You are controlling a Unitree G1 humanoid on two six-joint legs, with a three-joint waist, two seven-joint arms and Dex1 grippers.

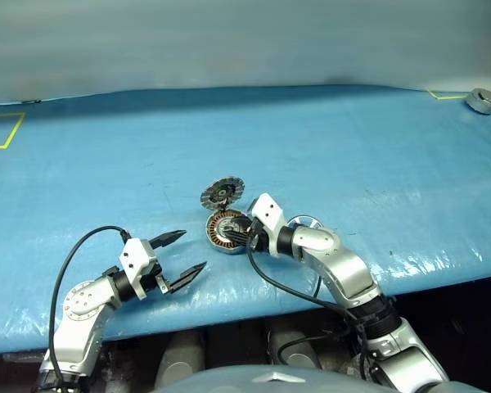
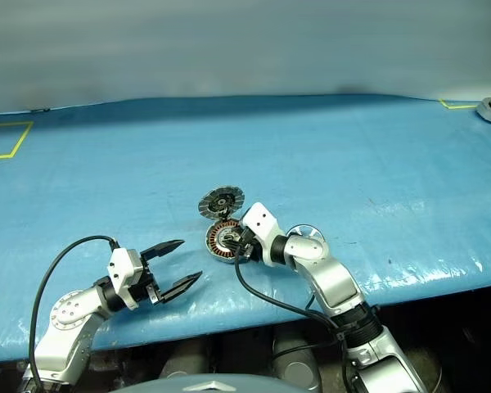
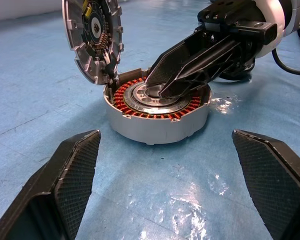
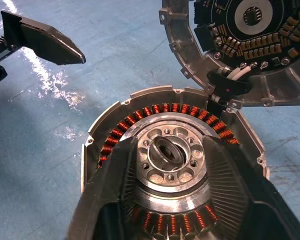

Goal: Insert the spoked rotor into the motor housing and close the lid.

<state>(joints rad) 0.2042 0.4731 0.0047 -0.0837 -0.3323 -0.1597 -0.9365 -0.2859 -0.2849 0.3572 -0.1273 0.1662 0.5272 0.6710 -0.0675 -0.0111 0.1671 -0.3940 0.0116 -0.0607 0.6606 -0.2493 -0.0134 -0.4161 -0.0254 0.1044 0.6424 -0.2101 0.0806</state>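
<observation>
The motor housing point(image 1: 222, 236) sits near the table's front edge, its copper windings and silver hub point(image 4: 168, 159) showing. Its lid point(image 1: 222, 194) stands raised on the hinge at the far side, ribbed inner face point(image 4: 250, 45) towards me. My right gripper point(image 4: 170, 150) reaches down into the housing, fingers apart on either side of the hub, nothing between them. The spoked rotor point(image 1: 305, 222) lies on the table just right of the housing, partly behind my right forearm. My left gripper point(image 1: 193, 250) hovers open to the housing's left, pointing at it.
A blue sheet point(image 1: 352, 147) covers the table, and its front edge runs just below both grippers. Another grey round part point(image 1: 483, 100) lies at the far right corner. Yellow tape marks point(image 1: 4, 131) are at the far left. Black cables trail from both wrists.
</observation>
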